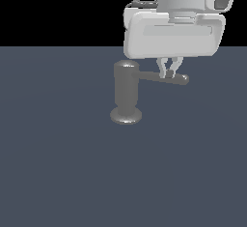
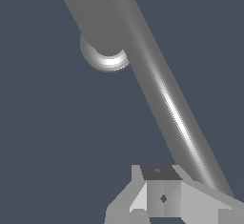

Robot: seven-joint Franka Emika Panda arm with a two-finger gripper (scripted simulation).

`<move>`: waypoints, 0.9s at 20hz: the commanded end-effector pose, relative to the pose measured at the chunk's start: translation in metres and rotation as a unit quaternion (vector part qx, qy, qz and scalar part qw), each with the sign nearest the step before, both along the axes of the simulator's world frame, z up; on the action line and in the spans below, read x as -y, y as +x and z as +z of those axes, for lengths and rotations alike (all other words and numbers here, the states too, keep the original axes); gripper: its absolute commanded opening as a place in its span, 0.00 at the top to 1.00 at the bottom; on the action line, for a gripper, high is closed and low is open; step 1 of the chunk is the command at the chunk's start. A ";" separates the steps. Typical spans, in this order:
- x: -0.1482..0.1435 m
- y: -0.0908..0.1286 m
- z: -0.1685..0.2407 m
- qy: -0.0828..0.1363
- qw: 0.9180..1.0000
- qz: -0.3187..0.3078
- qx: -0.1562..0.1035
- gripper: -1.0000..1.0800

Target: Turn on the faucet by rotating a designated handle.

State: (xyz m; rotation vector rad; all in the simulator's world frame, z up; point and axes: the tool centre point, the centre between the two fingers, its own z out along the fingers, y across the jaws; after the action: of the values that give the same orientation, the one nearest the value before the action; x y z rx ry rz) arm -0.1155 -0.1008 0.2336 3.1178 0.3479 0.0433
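On the dark blue-grey table (image 1: 58,163) stands the faucet (image 1: 126,93), a dull grey upright cylinder with a rounded top and a flared round base, a little to the exterior view's right of centre. Near its top the handle (image 1: 164,78), a thin grey rod with a rounded tip, juts out sideways toward the exterior view's right. Directly above the outer part of that rod hangs the white arm's pincer (image 1: 170,71), pointing straight down from the broad white hand body. Its two thin fingers (image 1: 163,67) converge toward each other at their tips, leaving only a narrow gap, and the tips reach the handle close to its free end; they appear to meet the rod's top surface, though whether they truly clamp it or merely touch it cannot be told from this angle. In the wrist view the handle (image 2: 167,99) runs as a long shiny bar from the faucet body (image 2: 102,18) down past one finger pad (image 2: 162,189), which lies just beside the rod; the second finger is not clear there.
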 end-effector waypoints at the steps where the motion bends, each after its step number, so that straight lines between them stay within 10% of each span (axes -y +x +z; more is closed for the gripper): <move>1: 0.010 -0.001 -0.013 0.000 1.000 0.000 -0.014 1.00; 18: 0.044 0.035 0.000 -0.001 1.000 0.018 0.001 1.00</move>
State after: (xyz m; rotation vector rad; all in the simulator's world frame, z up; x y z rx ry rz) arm -0.0827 -0.1432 0.2344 3.1100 0.4048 0.0466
